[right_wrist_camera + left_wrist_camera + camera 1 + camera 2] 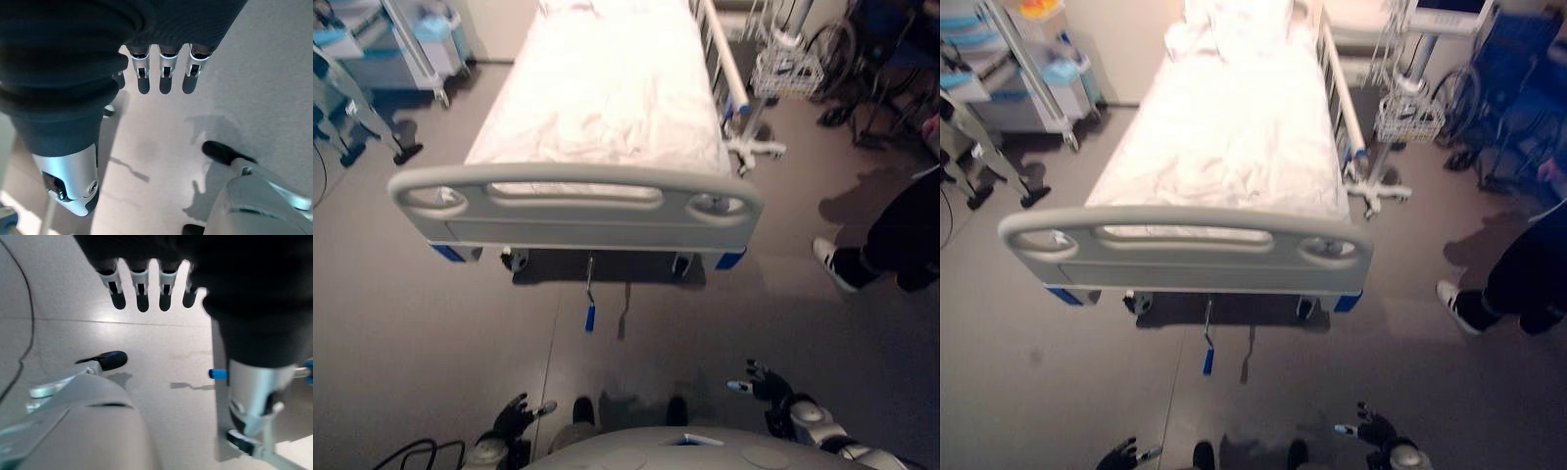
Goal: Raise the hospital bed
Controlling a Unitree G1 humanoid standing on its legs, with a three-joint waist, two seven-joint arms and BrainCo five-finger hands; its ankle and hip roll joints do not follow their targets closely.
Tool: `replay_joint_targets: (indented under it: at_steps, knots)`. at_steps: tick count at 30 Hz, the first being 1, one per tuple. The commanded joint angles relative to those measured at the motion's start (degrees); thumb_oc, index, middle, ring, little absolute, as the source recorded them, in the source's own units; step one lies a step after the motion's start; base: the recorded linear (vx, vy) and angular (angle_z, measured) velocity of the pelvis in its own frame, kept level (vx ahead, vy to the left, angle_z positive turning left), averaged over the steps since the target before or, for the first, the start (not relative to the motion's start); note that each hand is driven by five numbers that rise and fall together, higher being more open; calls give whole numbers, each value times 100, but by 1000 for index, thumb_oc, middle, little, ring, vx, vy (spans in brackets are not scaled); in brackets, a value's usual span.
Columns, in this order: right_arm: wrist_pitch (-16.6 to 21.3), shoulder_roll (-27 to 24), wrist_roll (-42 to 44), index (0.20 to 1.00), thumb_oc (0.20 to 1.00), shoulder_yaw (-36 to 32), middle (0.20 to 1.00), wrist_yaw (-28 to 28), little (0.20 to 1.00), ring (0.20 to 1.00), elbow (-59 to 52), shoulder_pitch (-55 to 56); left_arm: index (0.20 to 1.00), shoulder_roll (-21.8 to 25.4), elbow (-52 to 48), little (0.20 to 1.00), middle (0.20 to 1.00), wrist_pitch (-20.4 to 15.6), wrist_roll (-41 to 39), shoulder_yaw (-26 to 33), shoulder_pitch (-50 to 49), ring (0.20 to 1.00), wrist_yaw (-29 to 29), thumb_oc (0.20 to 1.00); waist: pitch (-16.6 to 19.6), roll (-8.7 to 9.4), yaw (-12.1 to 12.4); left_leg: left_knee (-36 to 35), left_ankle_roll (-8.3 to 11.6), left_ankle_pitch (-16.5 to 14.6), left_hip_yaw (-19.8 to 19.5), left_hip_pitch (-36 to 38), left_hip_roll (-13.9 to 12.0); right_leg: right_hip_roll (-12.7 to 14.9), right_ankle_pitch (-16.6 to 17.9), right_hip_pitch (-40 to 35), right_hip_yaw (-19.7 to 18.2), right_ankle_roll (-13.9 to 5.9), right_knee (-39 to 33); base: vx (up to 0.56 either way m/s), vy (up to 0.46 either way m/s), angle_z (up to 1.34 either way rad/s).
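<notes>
While each robot hand, left (514,419) and right (766,384), hangs spread (holding nothing), the hospital bed (597,108) stands well ahead, its blue-tipped crank (590,315) nearest.

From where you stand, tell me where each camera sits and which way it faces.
Left eye view: on the head, looking down at the grey plastic footboard of the white-sheeted hospital bed; both hands low, left hand, right hand.
Right eye view: beside it, same scene; shares the blue-tipped metal crank handle under the bed.
Left wrist view: on the left wrist, facing the grey floor past straight fingers.
Right wrist view: on the right wrist, facing floor past straight fingers.
</notes>
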State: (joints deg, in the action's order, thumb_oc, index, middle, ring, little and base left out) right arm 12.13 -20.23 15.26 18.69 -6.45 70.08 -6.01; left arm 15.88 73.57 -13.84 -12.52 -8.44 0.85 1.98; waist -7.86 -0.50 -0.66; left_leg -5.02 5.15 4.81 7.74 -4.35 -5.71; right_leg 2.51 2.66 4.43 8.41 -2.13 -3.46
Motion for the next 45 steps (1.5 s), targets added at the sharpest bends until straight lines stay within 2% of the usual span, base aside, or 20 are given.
replay_joint_targets:
  at_steps: [1,8,15,22,28,31,37,38,45]
  knots:
    - [178,-76,11,1000,1000,114,1000,156,1000,1000,-193,-599,1000,19,28,1000,1000,-136,-276,-164,490,1000,-174,1000,-338,173,3,56,-290,-204,104,127,376,-26,-24,494,-144,-417,723,-60,-7,-1]
    - [306,-137,57,1000,1000,269,1000,365,1000,1000,-549,-904,1000,56,-31,1000,1000,-183,-469,-349,990,1000,-359,1000,-665,221,-75,79,-280,-59,106,-570,346,-63,62,1209,-213,-406,834,-60,-5,-3]
    - [457,-261,7,1000,1000,427,1000,620,1000,1000,-990,-1230,1000,82,-206,1000,1000,-239,-706,-518,1511,1000,-569,1000,-930,257,-129,261,-263,-45,145,-1271,321,-71,154,1914,-251,-410,969,-55,1,-5]
    - [659,-444,-161,1000,1000,636,1000,912,1000,1000,-1826,-1553,1000,341,-630,1000,1000,-374,-984,-622,2237,1000,-889,1000,-1218,318,-270,543,-243,-8,171,-2284,317,-50,283,2912,-281,-420,1127,-57,-2,-4]
    - [741,-469,-161,1000,1000,704,1000,1063,1000,1000,-1971,-1782,1000,460,-762,1000,1000,-431,-1188,-633,2582,1000,-1035,1000,-1332,351,-320,722,-235,-35,187,-2784,312,-35,342,3363,-319,-416,1175,-6,-2,0]
    - [850,-500,-224,1000,1000,799,1000,1221,1000,1000,-2230,-2017,1000,714,-853,1000,1000,-519,-1368,-581,2920,1000,-1192,1000,-1418,397,-387,845,-231,-44,188,-3259,313,-35,400,3809,-357,-422,1226,-26,-12,-2]
    - [921,-534,-296,1000,1000,909,1000,1330,1000,1000,-2475,-2194,1000,1020,-766,1000,1000,-513,-1537,-493,3304,1000,-1286,1000,-1554,494,-491,831,-227,-27,212,-3626,302,-52,492,4224,-384,-454,1201,8,-4,1]
    - [934,-561,-322,1000,1000,924,1000,1353,1000,1000,-2516,-2215,1000,1033,-810,1000,1000,-527,-1573,-513,3341,1000,-1305,1000,-1551,469,-473,814,-191,-172,156,-3599,285,-74,370,4212,-418,-497,1227,58,-6,0]
    - [1004,-675,-426,1000,1000,937,1000,1467,1000,1000,-2759,-2213,1000,1265,-1115,1000,1000,-599,-1758,-504,3599,1000,-1412,1000,-1705,519,-532,817,-205,-139,55,-3942,289,-52,463,4492,-398,-524,1135,2,-17,1]
